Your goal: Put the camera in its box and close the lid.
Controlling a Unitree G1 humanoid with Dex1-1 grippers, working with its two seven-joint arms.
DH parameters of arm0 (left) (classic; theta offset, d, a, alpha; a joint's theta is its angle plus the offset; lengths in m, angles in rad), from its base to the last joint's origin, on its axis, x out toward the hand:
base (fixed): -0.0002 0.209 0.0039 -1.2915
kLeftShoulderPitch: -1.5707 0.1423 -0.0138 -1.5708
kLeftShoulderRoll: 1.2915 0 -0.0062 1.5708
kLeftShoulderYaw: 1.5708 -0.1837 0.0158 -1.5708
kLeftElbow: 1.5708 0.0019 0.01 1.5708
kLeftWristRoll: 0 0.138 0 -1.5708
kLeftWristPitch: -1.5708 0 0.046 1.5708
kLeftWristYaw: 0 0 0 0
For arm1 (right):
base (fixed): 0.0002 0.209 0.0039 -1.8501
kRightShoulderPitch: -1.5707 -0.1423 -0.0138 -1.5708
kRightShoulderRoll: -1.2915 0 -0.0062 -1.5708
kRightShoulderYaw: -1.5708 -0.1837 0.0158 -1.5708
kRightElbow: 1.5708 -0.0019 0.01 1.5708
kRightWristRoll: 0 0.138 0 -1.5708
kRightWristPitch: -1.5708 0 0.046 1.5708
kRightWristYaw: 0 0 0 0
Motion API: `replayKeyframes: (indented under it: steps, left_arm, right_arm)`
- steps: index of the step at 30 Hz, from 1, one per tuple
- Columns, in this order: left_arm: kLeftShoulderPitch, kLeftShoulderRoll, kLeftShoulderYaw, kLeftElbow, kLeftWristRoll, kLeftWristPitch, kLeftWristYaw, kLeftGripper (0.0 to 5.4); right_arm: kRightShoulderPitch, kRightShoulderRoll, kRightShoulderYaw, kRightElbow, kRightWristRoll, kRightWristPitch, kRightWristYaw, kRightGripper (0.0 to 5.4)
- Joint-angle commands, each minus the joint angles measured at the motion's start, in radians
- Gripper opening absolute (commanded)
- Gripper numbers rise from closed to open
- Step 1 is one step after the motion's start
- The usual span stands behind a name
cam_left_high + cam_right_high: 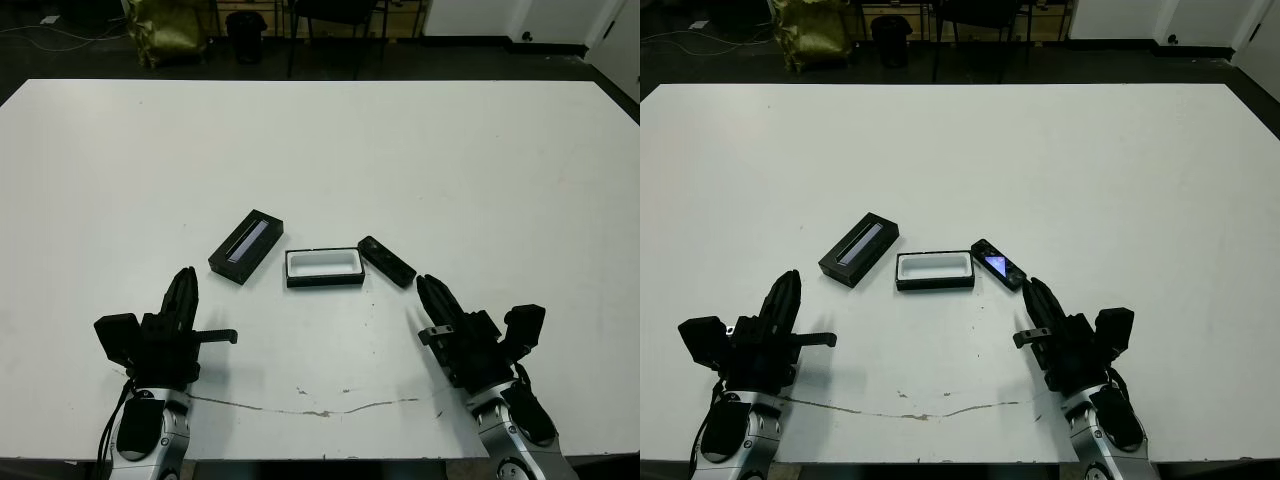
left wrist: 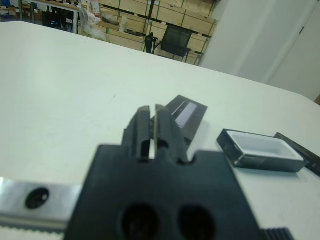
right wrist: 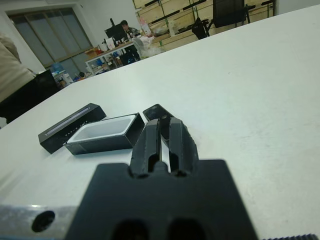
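Camera (image 1: 998, 266) lying flat on the white table (image 1: 450, 160), just beside the right end of the box (image 1: 324, 267), slim and black with a bluish patch. Box open, white lining up, ready to receive. Lid (image 1: 247, 246) left of box, apart. Right gripper (image 1: 436, 297) nearest camera, fingers pressed together, empty; left gripper (image 1: 181, 296) likewise closed, empty.

In front of me the box (image 1: 323, 267) sits open, a shallow black tray with white lining. Just left of the box lies the lid (image 1: 247, 246), angled, glossy strip up. Just right of the box lies the slim black camera (image 1: 386, 260), angled, bluish patch showing.
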Motion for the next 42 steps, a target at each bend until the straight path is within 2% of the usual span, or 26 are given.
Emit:
replayKeyframes:
  steps: [1,5,9,11,15,19,23,28,30,33,36,42]
  left_arm:
    - [0.004,0.004,-0.002,0.013,0.001,0.004,0.000,0.02]
    - [0.001,0.010,-0.006,0.025,0.023,-0.020,-0.001,0.02]
    - [0.003,0.004,-0.002,0.020,0.018,-0.011,0.007,0.02]
    - [0.008,-0.005,-0.001,0.010,0.012,-0.003,0.015,0.02]
    - [0.009,0.001,-0.003,0.011,0.009,0.001,0.014,0.02]
    - [0.010,0.001,-0.005,0.013,0.012,-0.002,0.013,0.02]
    - [0.010,0.001,-0.002,0.018,0.003,-0.003,0.008,0.02]
    - [0.011,-0.001,-0.001,0.012,-0.014,0.012,0.007,0.02]
    - [0.010,0.000,-0.001,0.015,-0.011,0.009,0.008,0.00]
    - [0.012,0.000,-0.003,0.013,-0.005,0.009,0.011,0.00]
    - [0.014,-0.002,-0.005,0.014,-0.003,0.007,0.011,0.00]
    - [0.014,-0.005,-0.006,0.008,-0.009,0.016,0.015,0.00]
  right_arm:
    - [0.009,-0.011,-0.006,-0.007,0.004,0.027,-0.013,0.00]
    - [0.011,-0.012,-0.006,-0.015,0.003,0.036,-0.022,0.00]
    - [0.010,-0.013,-0.004,-0.002,0.009,0.015,-0.003,0.00]
    - [0.013,-0.018,0.002,-0.036,-0.003,0.059,-0.037,0.00]
    - [0.000,-0.035,-0.022,-0.052,0.037,0.066,-0.009,0.00]
    - [-0.019,-0.109,-0.023,-0.130,-0.045,0.101,-0.032,0.00]
    - [-0.091,-0.195,-0.047,-0.054,-0.073,0.051,0.051,0.00]
    - [-0.163,-0.257,-0.053,0.031,-0.088,0.004,0.133,0.00]
    - [-0.187,-0.284,-0.045,0.043,-0.105,0.015,0.154,0.20]
    - [-0.209,-0.307,-0.039,0.056,-0.099,0.042,0.183,0.78]
    - [-0.228,-0.313,-0.029,0.114,-0.086,0.017,0.240,1.44]
    - [-0.257,-0.333,-0.004,0.188,-0.113,-0.013,0.317,2.76]
